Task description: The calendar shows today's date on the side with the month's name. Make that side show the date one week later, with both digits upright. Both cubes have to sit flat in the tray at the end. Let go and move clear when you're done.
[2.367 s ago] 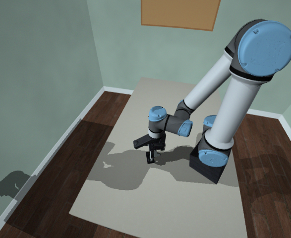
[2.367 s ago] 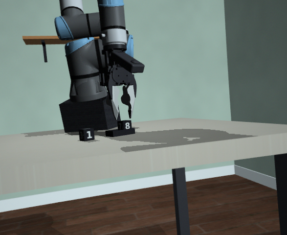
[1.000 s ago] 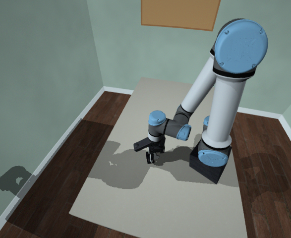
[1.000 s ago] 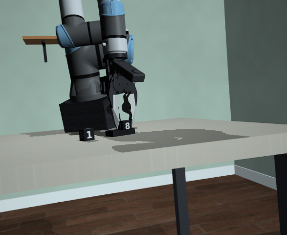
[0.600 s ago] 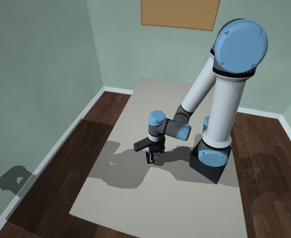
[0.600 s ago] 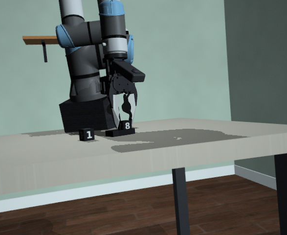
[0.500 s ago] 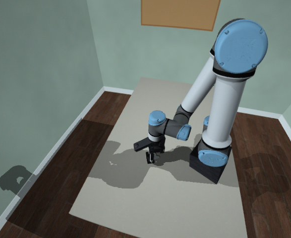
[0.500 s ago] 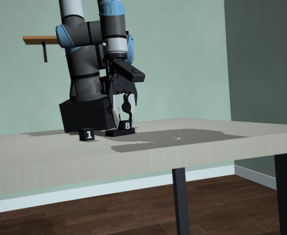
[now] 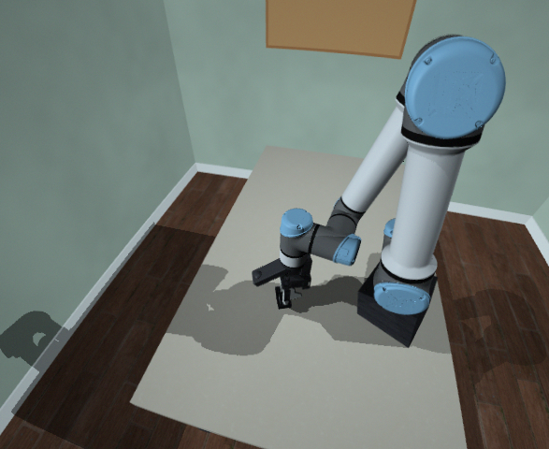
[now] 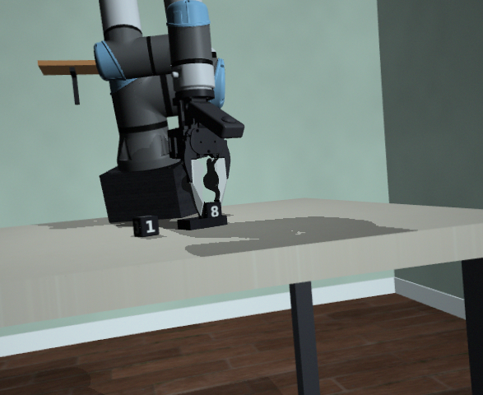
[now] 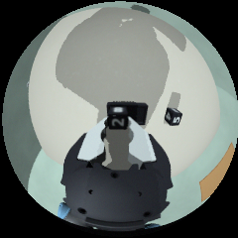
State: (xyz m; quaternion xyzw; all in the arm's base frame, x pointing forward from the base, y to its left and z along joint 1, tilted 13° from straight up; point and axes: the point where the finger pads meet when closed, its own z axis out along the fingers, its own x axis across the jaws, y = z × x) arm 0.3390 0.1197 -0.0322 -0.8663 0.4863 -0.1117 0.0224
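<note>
A white "8" stands upright on the side of the black cube (image 10: pixel 212 210) that sits in the tray (image 10: pixel 190 223) between the gripper's fingers; from the wrist view the same cube's top face (image 11: pixel 118 122) reads "2". The loose black cube (image 10: pixel 146 225) on the desk beside the tray shows "1" on its side, and in the wrist view (image 11: pixel 174 116) a "5".

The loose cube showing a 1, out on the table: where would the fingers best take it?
From straight above, fingers on two opposite side faces. The cube sits flat on the table, apart from the tray, so its sides look free. The gripper is shut on the other cube now.
</note>
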